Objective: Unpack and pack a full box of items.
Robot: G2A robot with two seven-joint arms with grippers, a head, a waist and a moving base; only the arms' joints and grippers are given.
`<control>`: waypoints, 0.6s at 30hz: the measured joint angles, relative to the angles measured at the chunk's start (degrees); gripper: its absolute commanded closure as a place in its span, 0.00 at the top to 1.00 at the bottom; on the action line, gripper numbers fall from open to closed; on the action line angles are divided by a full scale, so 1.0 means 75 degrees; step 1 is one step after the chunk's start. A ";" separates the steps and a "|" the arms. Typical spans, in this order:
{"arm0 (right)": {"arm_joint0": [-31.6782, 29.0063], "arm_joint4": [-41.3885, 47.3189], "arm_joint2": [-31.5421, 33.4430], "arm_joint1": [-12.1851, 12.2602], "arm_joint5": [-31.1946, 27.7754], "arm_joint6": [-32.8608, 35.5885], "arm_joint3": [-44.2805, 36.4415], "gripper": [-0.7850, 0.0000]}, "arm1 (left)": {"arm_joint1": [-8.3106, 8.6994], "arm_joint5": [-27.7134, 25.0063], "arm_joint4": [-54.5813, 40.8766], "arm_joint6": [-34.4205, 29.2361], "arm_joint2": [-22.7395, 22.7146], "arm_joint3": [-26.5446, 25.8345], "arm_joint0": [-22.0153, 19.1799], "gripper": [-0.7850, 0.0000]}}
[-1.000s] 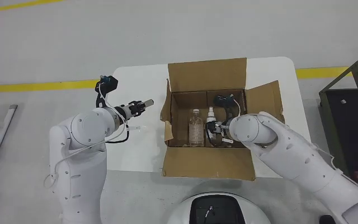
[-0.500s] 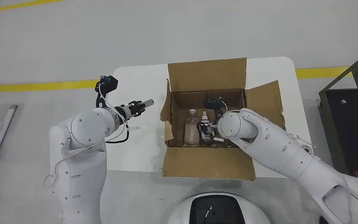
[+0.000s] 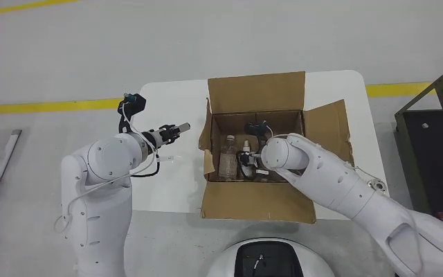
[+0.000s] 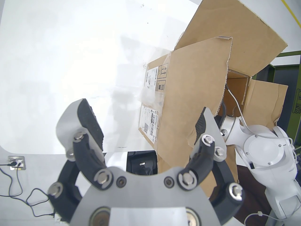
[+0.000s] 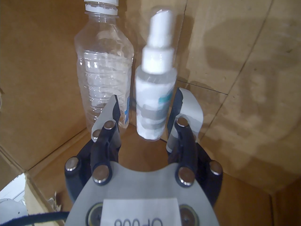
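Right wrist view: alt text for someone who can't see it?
The right gripper, open, straddles a small white spray bottle inside a cardboard box. A clear, white-capped water bottle is next to the spray bottle.

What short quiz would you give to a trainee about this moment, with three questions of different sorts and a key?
1. True or false: the left gripper holds a bottle.
2. Choose one. What stands between the fingers of the right gripper? A) a cup B) the spray bottle C) a can
3. Fill the gap: the water bottle beside it has a ___ cap.

Key: 1 false, it is open and empty; 2 B; 3 white.
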 measured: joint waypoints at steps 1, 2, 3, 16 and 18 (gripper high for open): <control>-0.0006 -0.0023 0.0030 0.0002 0.0010 0.0004 -0.0021 0.61 | 0.0000 0.0000 0.0000 0.0000 0.0000 0.0000 0.0000 1.00; -0.0016 -0.0048 0.0065 0.0008 0.0023 0.0007 -0.0059 0.62 | 0.0000 0.0000 0.0000 0.0000 0.0000 0.0000 0.0000 1.00; -0.0039 -0.0093 0.0124 0.0024 0.0050 0.0011 -0.0140 0.64 | 0.0000 0.0000 0.0000 0.0000 0.0000 0.0000 0.0000 1.00; -0.2014 -0.2073 0.2829 0.1146 0.0741 0.0118 -0.4526 0.00 | 0.0000 0.0000 0.0000 0.0000 0.0000 0.0000 0.0000 1.00; -0.2662 -0.2723 0.3457 0.1359 0.0799 0.0164 -0.5536 0.00 | 0.0000 0.0000 0.0000 0.0000 0.0000 0.0000 0.0000 1.00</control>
